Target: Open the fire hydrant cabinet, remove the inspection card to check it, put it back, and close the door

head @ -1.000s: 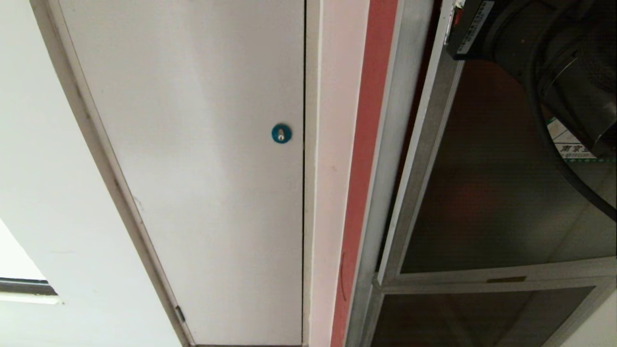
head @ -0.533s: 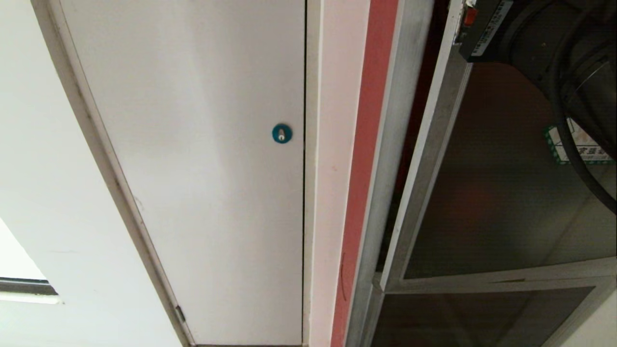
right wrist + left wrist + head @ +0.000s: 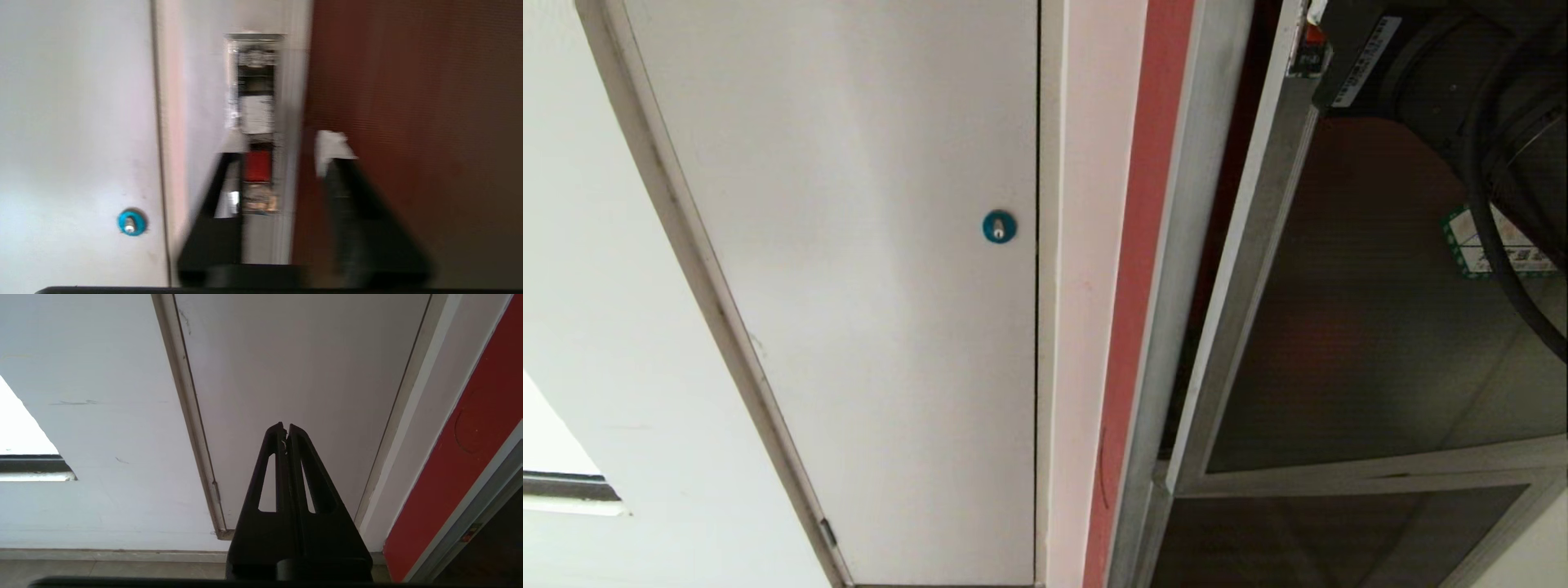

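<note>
- Your right pincer (image 3: 278, 163) stands apart, holding nothing, straddling the latch on the door (image 3: 1372, 327) edge.
- Left pincer (image 3: 286, 435) is pressed together, parked.
- The door is ajar: opening step. Next, pull it wide. Card not visible.

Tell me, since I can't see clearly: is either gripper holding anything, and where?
Nothing. The right gripper is open at the door edge; the left gripper is shut, empty.

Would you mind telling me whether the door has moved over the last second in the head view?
Yes. The door has swung slightly: its silver frame edge has shifted rightward, away from the fixed blue lock, widening the dark gap beside the cabinet frame.
</note>
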### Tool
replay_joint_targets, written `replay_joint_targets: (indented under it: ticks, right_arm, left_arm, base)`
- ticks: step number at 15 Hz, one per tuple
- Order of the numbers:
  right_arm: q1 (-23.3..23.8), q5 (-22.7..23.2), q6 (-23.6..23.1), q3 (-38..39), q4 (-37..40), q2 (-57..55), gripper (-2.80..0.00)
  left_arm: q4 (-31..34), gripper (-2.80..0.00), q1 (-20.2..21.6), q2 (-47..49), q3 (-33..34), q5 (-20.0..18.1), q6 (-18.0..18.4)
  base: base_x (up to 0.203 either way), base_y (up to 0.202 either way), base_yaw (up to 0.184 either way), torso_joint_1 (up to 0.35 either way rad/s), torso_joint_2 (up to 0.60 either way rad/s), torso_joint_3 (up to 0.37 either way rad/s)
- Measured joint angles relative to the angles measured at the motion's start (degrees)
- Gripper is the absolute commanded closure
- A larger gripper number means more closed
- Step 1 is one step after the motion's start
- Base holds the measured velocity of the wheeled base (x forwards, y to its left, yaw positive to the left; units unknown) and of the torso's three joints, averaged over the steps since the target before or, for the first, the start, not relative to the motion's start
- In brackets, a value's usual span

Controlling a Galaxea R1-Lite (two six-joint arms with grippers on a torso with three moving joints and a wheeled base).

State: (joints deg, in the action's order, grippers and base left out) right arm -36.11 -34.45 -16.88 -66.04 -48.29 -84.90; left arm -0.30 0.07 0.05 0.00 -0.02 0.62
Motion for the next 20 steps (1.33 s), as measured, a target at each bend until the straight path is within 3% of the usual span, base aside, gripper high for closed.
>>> replay_joint_targets:
  ticks: [7,17,18,20]
  right_arm:
    - [-1.4,0.1,-1.0,1.9,0.2,1.8,-2.8]
    - [-5.0,-1.3,-3.0,13.0,0.1,13.1,-2.8]
    - [-5.0,-1.4,-3.0,13.9,0.1,14.6,0.0]
    - [-4.9,-1.8,-3.1,15.4,0.1,17.4,0.0]
  left_arm:
    - [0.0,0.0,0.0,0.0,0.0,0.0,0.0]
    - [-0.1,0.0,0.0,0.0,0.0,0.0,0.0]
    - [0.0,0.0,0.0,0.0,0.0,0.0,0.0]
    - [0.0,0.0,0.0,0.0,0.0,0.0,0.0]
  base:
    - [0.0,0.0,0.0,0.0,0.0,0.0]
    - [0.0,0.0,0.0,0.0,0.0,0.0]
    - [0.0,0.0,0.0,0.0,0.0,0.0]
    - [0.0,0.0,0.0,0.0,0.0,0.0]
